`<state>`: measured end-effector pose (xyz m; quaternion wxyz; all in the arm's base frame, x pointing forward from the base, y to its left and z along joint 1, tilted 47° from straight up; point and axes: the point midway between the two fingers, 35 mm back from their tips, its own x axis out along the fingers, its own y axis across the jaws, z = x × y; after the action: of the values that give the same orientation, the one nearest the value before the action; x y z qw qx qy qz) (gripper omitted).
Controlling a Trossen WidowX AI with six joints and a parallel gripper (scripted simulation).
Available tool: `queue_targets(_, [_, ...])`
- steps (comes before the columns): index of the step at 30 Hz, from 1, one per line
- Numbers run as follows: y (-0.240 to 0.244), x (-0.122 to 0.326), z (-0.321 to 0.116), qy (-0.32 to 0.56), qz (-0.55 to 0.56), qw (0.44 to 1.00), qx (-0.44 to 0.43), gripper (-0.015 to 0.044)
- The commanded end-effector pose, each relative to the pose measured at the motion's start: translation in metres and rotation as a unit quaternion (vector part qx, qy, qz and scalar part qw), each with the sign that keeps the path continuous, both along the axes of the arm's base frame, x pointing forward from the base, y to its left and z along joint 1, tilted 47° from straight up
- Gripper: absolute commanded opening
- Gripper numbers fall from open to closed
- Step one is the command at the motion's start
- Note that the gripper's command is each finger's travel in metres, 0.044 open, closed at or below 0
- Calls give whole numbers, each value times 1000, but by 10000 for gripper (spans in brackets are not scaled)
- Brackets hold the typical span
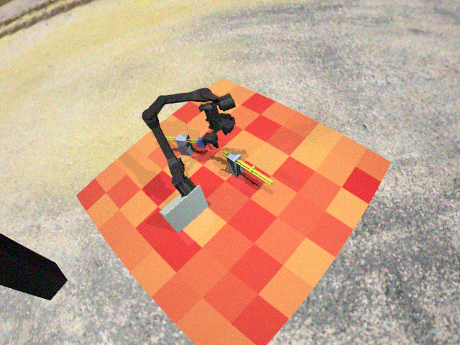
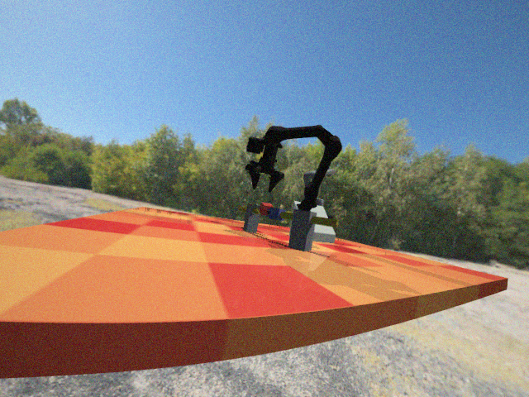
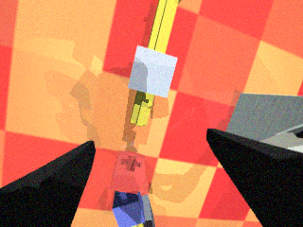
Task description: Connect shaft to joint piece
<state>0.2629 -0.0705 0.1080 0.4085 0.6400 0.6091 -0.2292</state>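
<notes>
My gripper (image 2: 263,188) (image 3: 151,139) is open and empty, above the joint piece and the gap between the shafts. The joint piece's red part (image 2: 265,208) (image 3: 130,177) is hinged to a blue part (image 1: 200,141) (image 2: 275,212) (image 3: 129,209) on the first shaft (image 1: 170,139) (image 2: 325,221). A grey block (image 1: 183,144) (image 2: 300,231) holds that shaft. The second yellow shaft (image 1: 263,176) (image 3: 164,24) runs through the second grey block (image 1: 233,164) (image 2: 250,220) (image 3: 152,71). Its near end is apart from the red part. A finger hides the red part in the top view; the exact opening direction is unclear.
The arm's pale grey base block (image 1: 185,209) (image 2: 323,232) (image 3: 265,113) stands beside the two shaft blocks on the checkered orange and red table (image 1: 256,259) (image 2: 162,282). A collar (image 1: 251,170) sits on the second shaft's outer part. A black beam (image 1: 29,269) shows at the lower left of the top view.
</notes>
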Motion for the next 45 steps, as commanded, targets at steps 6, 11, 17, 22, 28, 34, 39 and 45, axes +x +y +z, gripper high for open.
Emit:
queue_targets(6, [3, 0, -2, 68, -91, 994, 2, 440])
queue_targets(11, [4, 1, -2, 103, -142, 984, 3, 440])
queue_targets(17, [5, 1, -3, 108, -150, 983, 4, 440])
queue_targets(22, [20, 8, -19, 108, -150, 983, 3, 440])
queue_targets(28, [43, 14, -41, 107, -150, 983, 3, 440])
queue_targets(34, [61, 16, -56, 107, -149, 983, 5, 440])
queue_targets(39, [70, 19, -46, 107, -149, 983, 5, 440])
queue_targets(45, [94, 24, -20, 107, -149, 983, 5, 440])
